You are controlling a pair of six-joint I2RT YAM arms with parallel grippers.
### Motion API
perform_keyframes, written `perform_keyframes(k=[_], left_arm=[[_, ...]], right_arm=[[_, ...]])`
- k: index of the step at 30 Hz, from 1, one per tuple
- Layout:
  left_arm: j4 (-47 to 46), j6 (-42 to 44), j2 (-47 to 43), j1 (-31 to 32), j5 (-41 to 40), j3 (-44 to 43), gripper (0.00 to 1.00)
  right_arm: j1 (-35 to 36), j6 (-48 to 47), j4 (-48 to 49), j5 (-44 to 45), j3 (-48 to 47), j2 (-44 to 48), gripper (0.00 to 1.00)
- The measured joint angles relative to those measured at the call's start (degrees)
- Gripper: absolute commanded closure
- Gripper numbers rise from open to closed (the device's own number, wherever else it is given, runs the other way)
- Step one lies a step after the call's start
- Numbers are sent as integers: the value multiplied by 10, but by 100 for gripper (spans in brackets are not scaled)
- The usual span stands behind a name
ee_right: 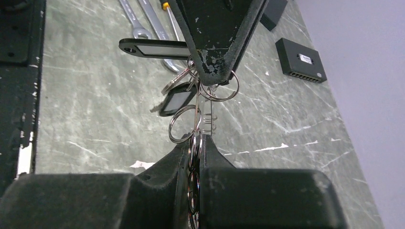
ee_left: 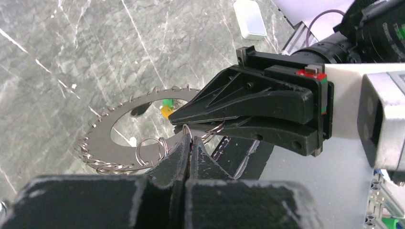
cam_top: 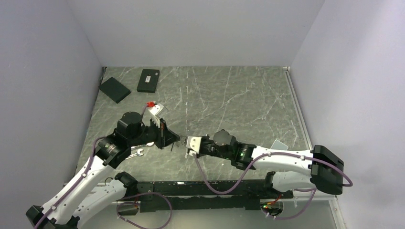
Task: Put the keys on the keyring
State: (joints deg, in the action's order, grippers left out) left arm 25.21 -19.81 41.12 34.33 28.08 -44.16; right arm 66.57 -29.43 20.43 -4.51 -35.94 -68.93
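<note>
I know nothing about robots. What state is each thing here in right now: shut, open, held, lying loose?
left gripper: jaws shut on a small wire ring.
right gripper: jaws shut on the large flat keyring.
keyring: dark toothed disc, between both grippers; held up in the air by the right one.
wrenches: lying flat on the table, untouched.
black box: lying flat on the table, untouched.

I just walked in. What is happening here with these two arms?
Above the middle of the table, the right end effector is shut on the dark toothed keyring and the left end effector on a small split ring. Black tags hang from it.
</note>
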Motion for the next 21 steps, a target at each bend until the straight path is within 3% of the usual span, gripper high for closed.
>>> perform_keyframes(k=[12,21], left_arm=[[28,-74,16,-2,-40,32,100],[36,-78,42,-5,-35,32,100]], right_arm=[[30,-67,2,72,0,-58,100],[32,-77,4,84,-1,-81,100]])
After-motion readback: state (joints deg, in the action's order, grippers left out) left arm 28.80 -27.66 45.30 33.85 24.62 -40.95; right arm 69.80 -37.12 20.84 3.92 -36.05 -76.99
